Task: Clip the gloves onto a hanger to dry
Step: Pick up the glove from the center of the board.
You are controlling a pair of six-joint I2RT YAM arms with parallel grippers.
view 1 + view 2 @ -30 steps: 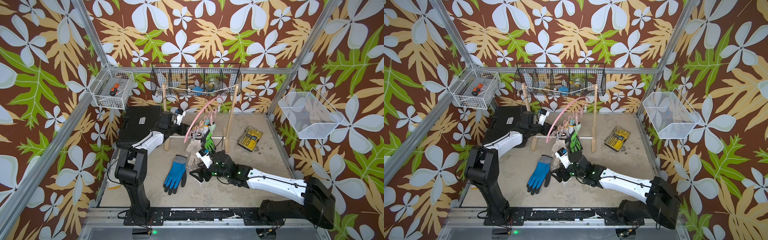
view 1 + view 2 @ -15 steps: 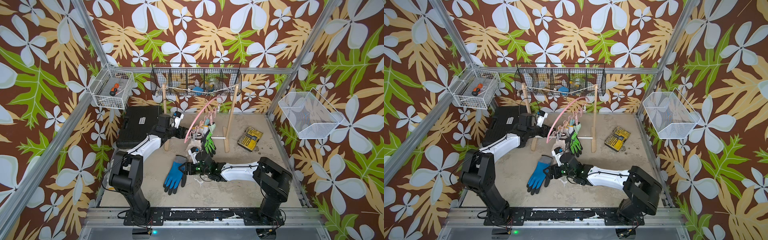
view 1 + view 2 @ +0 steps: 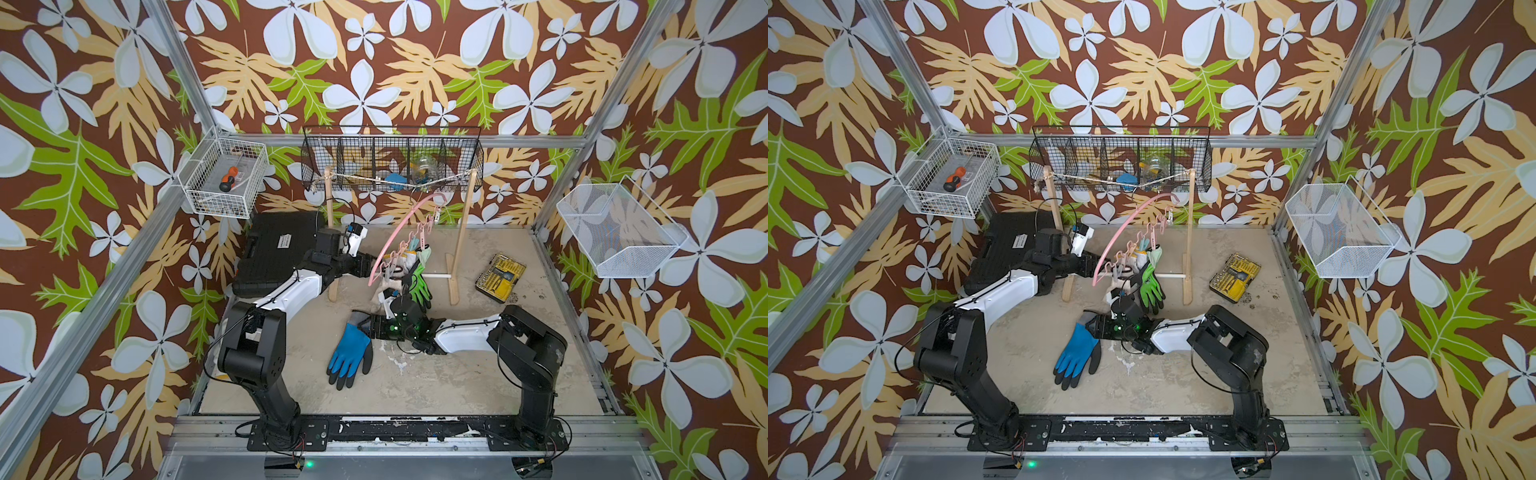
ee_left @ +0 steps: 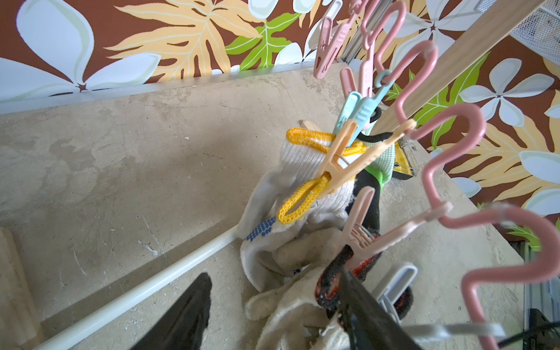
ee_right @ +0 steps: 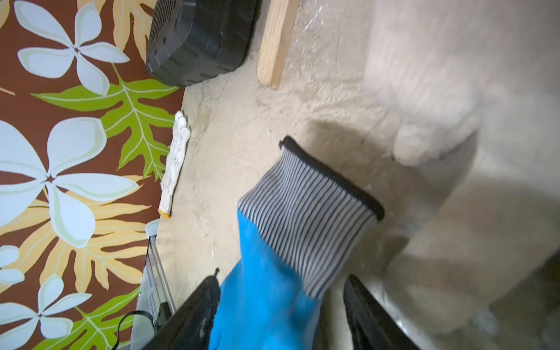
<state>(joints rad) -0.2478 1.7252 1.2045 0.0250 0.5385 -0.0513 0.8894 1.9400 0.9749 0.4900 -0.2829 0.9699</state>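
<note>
A blue-and-black glove [image 3: 351,353] [image 3: 1077,353] lies flat on the floor. My right gripper [image 3: 368,326] [image 3: 1094,326] is at its striped grey cuff [image 5: 306,212]. It is open [image 5: 281,275], with the glove's wrist between the jaws and a gap on one side. The pink hanger [image 3: 395,237] [image 3: 1121,232] hangs tilted from the string, with a neon green glove [image 3: 419,284], a white knit glove [image 4: 303,157] and a beige glove [image 4: 291,303] clipped to it. My left gripper [image 3: 368,266] [image 4: 274,272] is open at the hanger's low end, one finger against a clipped cuff.
The wooden two-post rack [image 3: 459,249] carries the string. A black case [image 3: 276,249] sits back left and a yellow bit set [image 3: 500,276] right. Wire baskets [image 3: 390,166] [image 3: 226,183] [image 3: 619,232] line the walls. A white glove [image 5: 175,163] lies by the left wall.
My right arm has folded and slid left to the blue glove's cuff, and its jaws have narrowed around it. The left gripper has stayed at the hanger, opening slightly.
</note>
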